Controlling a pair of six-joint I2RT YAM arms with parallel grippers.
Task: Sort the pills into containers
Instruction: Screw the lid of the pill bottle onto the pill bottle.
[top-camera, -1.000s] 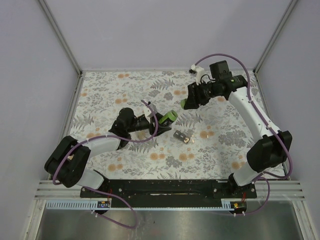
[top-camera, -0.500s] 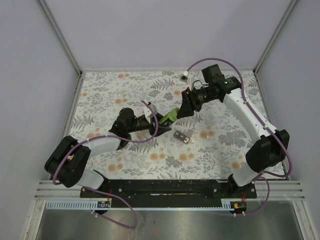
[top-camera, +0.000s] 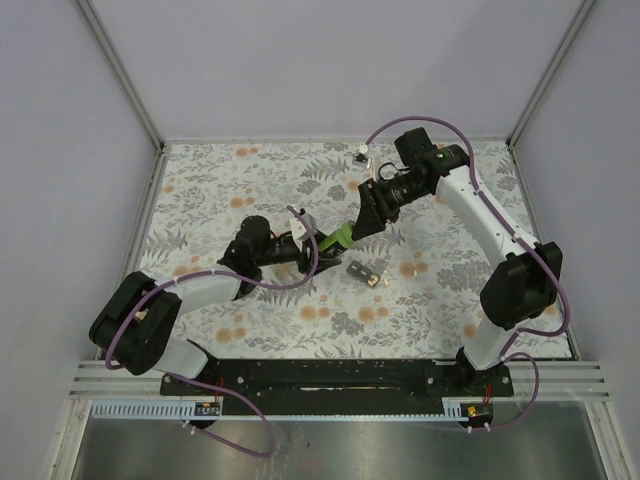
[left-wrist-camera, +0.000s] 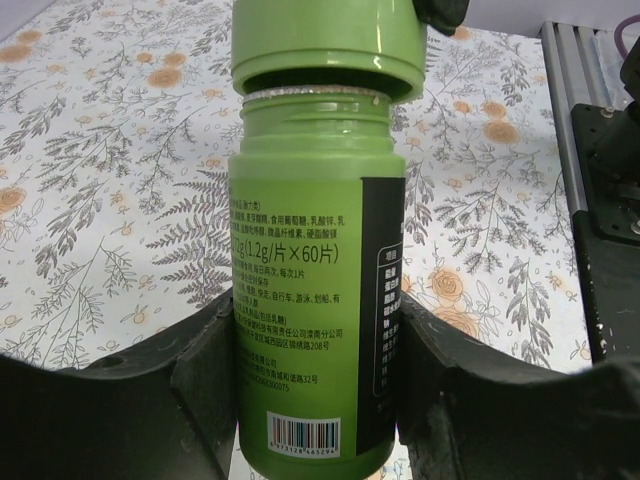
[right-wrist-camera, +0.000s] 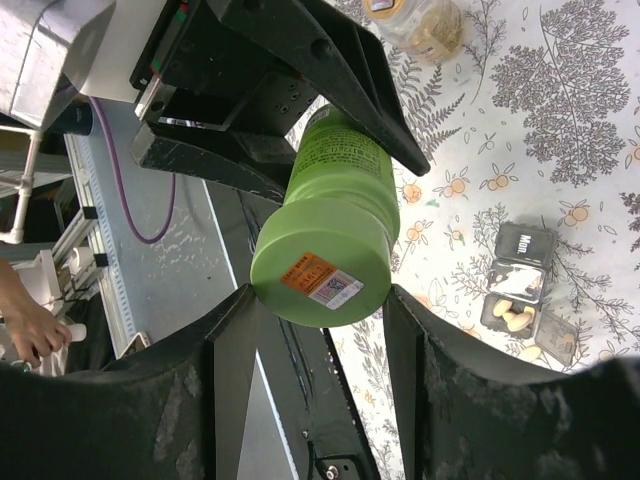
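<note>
A green pill bottle (top-camera: 336, 240) is held above the table, gripped round its lower body by my left gripper (top-camera: 316, 244), which is shut on it; the left wrist view shows the bottle (left-wrist-camera: 315, 300) between the dark fingers (left-wrist-camera: 205, 380). My right gripper (top-camera: 353, 229) is shut on the green cap (right-wrist-camera: 322, 262), fingers on both sides. The cap (left-wrist-camera: 325, 45) sits at the bottle's mouth with a thin gap and the threads showing. A small dark pill organizer (top-camera: 366, 271) lies on the table below, with open compartments holding pale pills (right-wrist-camera: 520, 290).
A small clear jar of beige pills (right-wrist-camera: 420, 22) stands on the floral tablecloth near the left arm. The metal rail (left-wrist-camera: 585, 150) of the table's near edge runs behind the arm bases. Purple cables loop off both arms.
My right gripper has moved slightly left and toward the front of the table, carrying the cap over to the mouth of the bottle. The left gripper and bottle have stayed nearly still.
</note>
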